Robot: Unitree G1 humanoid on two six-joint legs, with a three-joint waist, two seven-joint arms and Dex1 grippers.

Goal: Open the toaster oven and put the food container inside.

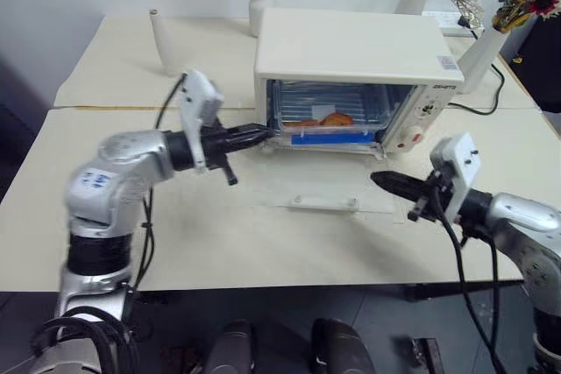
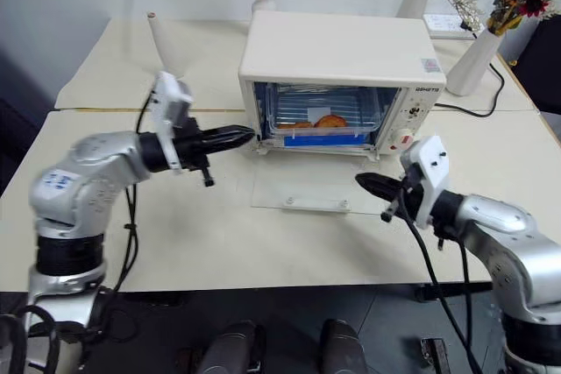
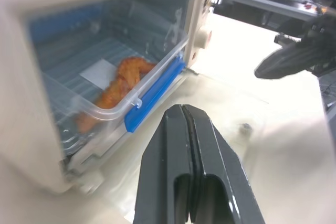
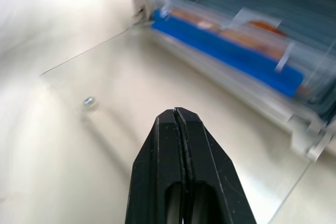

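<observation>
The cream toaster oven (image 1: 351, 45) stands at the middle of the table with its glass door (image 1: 324, 190) folded down flat in front of it. The clear food container (image 1: 326, 122), with a blue clip strip (image 3: 155, 94) and orange-brown food, sits inside the oven cavity. My left gripper (image 1: 261, 135) is shut and empty, level, just left of the oven's front left corner. My right gripper (image 1: 383, 182) is shut and empty, in front of the oven's right end, near the door's right edge. The right wrist view looks over the glass door (image 4: 157, 103) toward the container (image 4: 231, 51).
White vases stand behind the oven: a slim one (image 1: 163, 41) at back left, one (image 1: 258, 13) with pink stems, two (image 1: 480, 57) with flowers at back right. A black cable (image 1: 478, 111) runs right of the oven. Two tables meet along a seam (image 1: 131, 109).
</observation>
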